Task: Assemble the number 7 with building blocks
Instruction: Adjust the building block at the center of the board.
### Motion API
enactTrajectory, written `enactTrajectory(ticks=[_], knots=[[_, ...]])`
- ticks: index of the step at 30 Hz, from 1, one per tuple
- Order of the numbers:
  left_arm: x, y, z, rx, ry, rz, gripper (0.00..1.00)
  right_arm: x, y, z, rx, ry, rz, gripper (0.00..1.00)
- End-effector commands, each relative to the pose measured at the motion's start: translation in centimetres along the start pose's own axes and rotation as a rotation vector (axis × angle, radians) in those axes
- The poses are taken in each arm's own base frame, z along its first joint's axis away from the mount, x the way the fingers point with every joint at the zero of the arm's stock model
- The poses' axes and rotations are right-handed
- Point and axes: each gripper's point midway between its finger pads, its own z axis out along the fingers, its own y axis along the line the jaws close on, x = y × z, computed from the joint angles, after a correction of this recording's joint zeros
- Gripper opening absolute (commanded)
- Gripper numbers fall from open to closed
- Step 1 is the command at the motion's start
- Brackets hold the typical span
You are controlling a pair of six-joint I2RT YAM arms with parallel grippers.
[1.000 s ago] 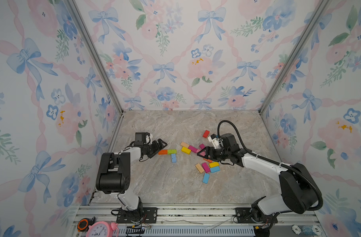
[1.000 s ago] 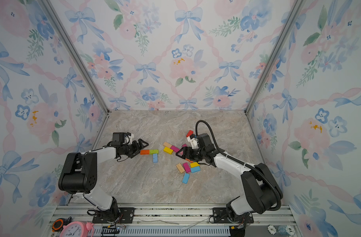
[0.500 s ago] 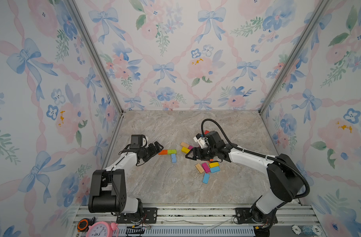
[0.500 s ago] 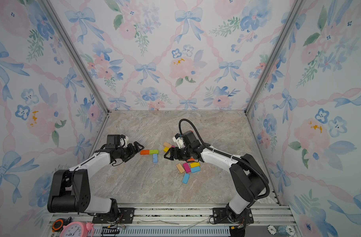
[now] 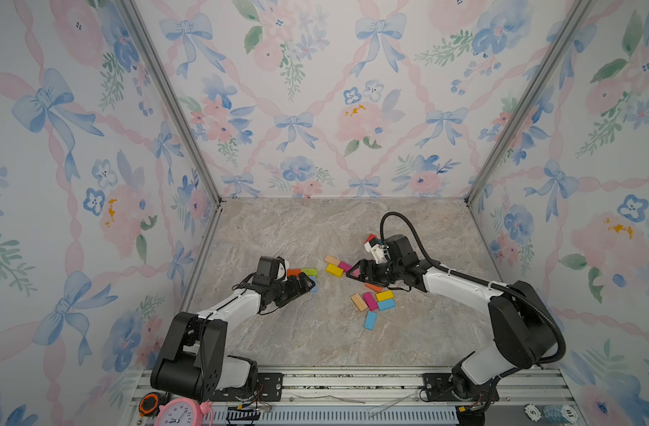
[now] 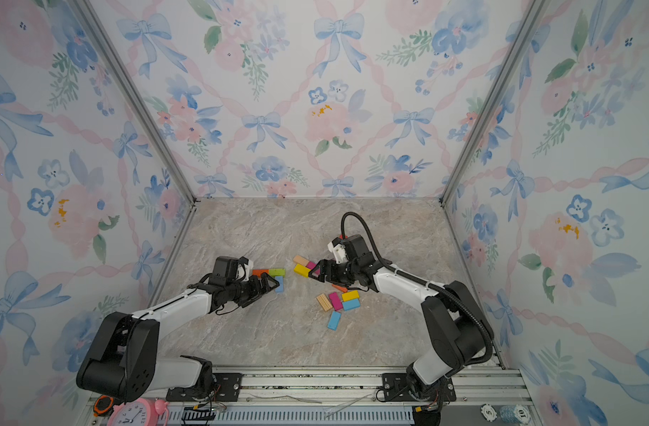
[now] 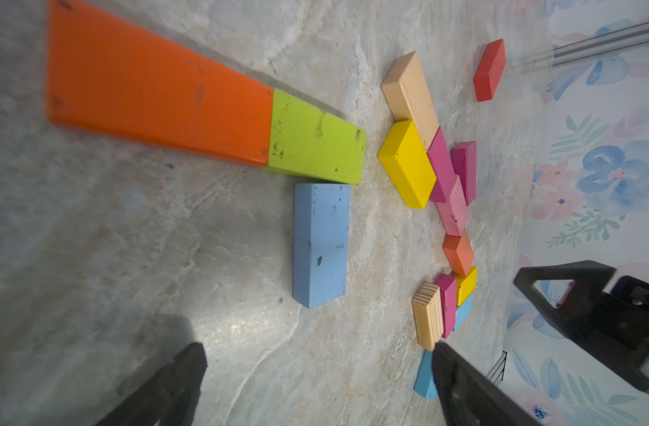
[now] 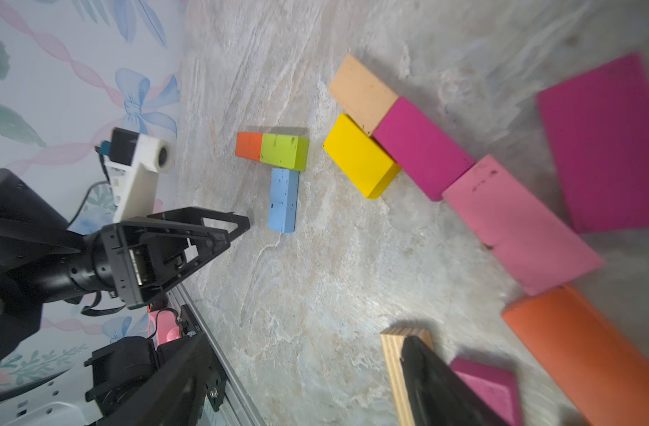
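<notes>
**On the Tabletop: Both Grippers Released, No Block Held**

On the marble table (image 5: 315, 343), the orange block (image 5: 294, 272) and the green block (image 5: 309, 272) lay end to end in a row. The blue block (image 7: 321, 243) lay at right angles under the green one. The left gripper (image 5: 307, 287) stood spread wide and empty, with the blue block just ahead of its tips. The right gripper (image 5: 354, 273) was also spread and grasped nothing. Its tips were near the magenta block (image 5: 345, 266), which touched the yellow block (image 5: 334, 270). A cluster of loose blocks (image 5: 370, 301) lay near the right arm.
</notes>
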Motion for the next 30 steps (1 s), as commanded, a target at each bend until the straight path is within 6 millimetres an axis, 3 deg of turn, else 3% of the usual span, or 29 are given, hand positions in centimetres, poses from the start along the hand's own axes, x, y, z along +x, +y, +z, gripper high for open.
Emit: enactTrajectory(ticks=[1,5,10,30], knots=[[-0.8,-1.0,0.6,0.016,-0.014,0.02,0.98,-0.1,-1.1,-2.7,0.009,-0.041,0.015,0.84],[-0.5,-1.1,1.2,0.01,0.005,0.032,0.98,-0.3,-3.0,-5.2,0.023,-0.089,0.017,0.85],[-0.4,-1.3,1.7,0.011,0.018,0.048,0.98,-0.7,-4.6,-6.7,0.016,-0.115,0.06,0.85],[-0.9,-2.2,3.5,0.014,0.057,0.087,0.98,-0.8,-5.0,-6.7,0.008,-0.105,0.058,0.85]])
